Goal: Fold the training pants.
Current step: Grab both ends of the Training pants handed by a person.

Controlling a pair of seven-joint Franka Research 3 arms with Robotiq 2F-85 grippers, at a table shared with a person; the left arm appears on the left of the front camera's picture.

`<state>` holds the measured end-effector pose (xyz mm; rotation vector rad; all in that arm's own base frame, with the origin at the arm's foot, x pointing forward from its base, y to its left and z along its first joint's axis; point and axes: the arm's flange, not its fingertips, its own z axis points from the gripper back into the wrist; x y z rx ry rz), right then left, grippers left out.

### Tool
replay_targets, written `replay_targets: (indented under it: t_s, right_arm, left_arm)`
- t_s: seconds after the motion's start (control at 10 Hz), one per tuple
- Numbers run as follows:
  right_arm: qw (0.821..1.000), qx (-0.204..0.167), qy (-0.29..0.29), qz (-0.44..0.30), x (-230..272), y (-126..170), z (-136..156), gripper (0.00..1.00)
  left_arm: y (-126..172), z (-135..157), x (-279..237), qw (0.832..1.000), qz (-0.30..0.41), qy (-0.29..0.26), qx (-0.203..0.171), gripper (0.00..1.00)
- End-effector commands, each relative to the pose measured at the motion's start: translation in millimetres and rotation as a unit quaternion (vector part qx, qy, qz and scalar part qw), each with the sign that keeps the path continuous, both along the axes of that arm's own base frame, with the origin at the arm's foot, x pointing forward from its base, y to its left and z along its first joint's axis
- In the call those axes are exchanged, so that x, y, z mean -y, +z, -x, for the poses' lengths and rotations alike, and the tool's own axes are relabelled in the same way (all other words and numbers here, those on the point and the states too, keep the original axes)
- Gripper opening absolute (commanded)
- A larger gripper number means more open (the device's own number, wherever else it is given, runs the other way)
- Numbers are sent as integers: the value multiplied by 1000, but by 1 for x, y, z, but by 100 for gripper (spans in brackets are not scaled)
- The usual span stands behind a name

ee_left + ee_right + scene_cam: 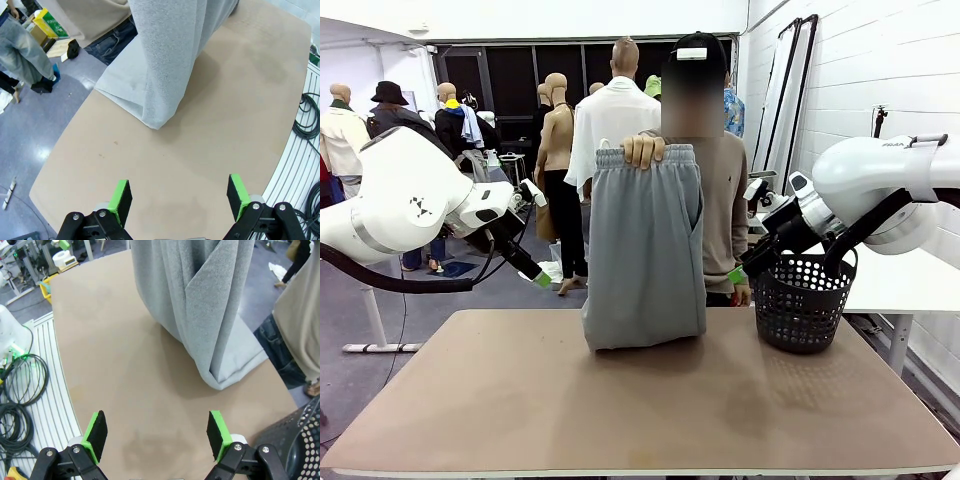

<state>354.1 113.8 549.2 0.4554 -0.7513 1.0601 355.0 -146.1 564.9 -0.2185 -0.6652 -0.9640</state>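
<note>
Table [470,400] w/ training pants [645,250], blk basket [802,305]

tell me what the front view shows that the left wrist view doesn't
Front view adds: the person's hand holding the pants up by their top edge, and the black basket on the table's right side.
Left wrist view adds: the left gripper open above bare tabletop, and black cables on the white slatted surface beside the table.
Both share: the grey pants hanging with their lower end just above the table.
</note>
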Motion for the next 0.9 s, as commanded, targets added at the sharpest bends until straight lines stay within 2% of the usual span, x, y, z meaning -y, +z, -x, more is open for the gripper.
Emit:
replay_targets:
  t_s: [0.0,0.4,0.8]
  right_arm:
    - [1000,1,11,-13,-1,-1,-3,100]
    - [1000,0,0,0,0,0,0,100]
    - [998,10,24,55,11,11,-15,100]
  left_arm:
    - [1,0,-1,1000,-2,-8,-1,100]
    - [0,0,0,1000,0,0,0,100]
    - [12,-16,-5,996,-73,-46,-9,100]
